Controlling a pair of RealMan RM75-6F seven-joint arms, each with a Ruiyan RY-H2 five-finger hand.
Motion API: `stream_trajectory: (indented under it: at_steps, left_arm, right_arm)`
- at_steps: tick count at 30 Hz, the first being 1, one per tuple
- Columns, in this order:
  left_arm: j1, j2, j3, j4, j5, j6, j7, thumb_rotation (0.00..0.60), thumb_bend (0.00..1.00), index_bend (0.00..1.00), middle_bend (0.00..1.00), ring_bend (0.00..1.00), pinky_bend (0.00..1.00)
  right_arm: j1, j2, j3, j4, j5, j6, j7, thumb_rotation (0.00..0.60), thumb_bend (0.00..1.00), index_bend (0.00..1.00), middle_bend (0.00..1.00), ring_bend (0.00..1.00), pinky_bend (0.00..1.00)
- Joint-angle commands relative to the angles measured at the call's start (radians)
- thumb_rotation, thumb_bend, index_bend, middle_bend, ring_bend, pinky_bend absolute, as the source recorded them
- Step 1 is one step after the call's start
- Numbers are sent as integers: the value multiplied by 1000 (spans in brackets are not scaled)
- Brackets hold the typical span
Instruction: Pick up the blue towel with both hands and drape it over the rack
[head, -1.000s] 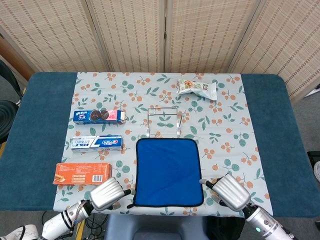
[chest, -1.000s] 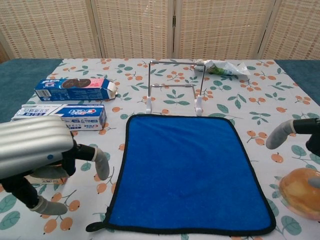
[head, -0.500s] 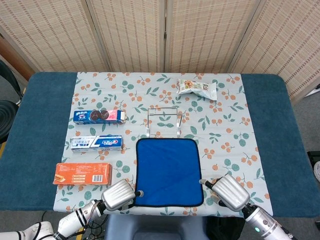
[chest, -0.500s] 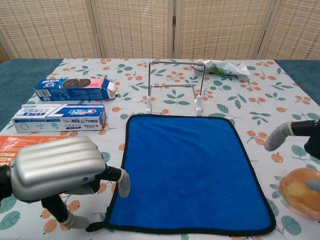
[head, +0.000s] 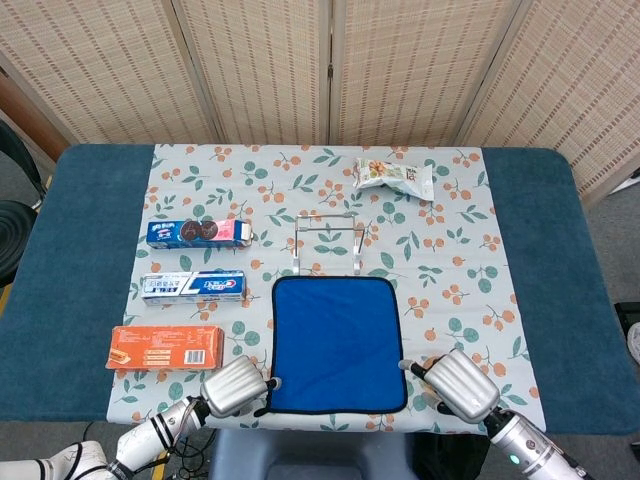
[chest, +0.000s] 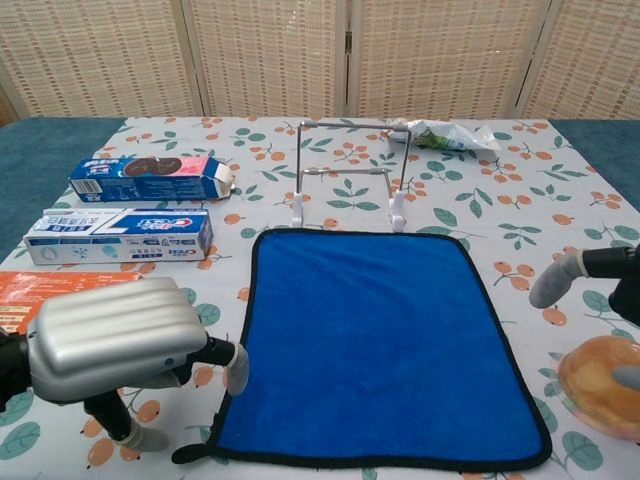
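We see blue towel (chest: 375, 340) flat on worktop (head: 560, 260), before rack (chest: 347, 172). Left robot hand (chest: 120, 340) spread, empty, fingertip at near-left hem; right robot hand (head: 462, 383) empty beside right edge. Risk: uneven pinches, towel skews, misses rack.

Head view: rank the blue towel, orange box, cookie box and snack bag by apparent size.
1. blue towel
2. orange box
3. cookie box
4. snack bag, though lying farthest from the camera, so its rank against the cookie box is unsure.
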Motion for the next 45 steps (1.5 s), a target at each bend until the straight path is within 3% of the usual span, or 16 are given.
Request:
stream_trajectory:
  at_steps: [1, 19, 30, 45]
  left_arm:
    - [-6, -15, 2, 13, -7, -2, -9, 600, 94, 383, 1000, 943, 1000]
    - [-38, -110, -20, 73, -82, -14, -44, 600, 102, 410, 1000, 943, 1000]
    - [-55, -132, -20, 94, -107, -13, -88, 600, 339, 556, 1000, 950, 1000]
    - [-65, -150, -10, 102, -138, -14, -105, 600, 426, 644, 1000, 950, 1000]
  right_arm:
    - [0, -1, -1, 1, 2, 1, 2, 600, 260, 308, 858, 796, 950]
    - [1, -3, -8, 14, 12, 17, 14, 600, 261, 308, 859, 796, 949]
    - [6, -8, -9, 22, 16, 19, 25, 600, 261, 308, 859, 796, 949]
    - [36, -56, -12, 56, -1, -20, 10, 600, 282, 342, 875, 812, 970]
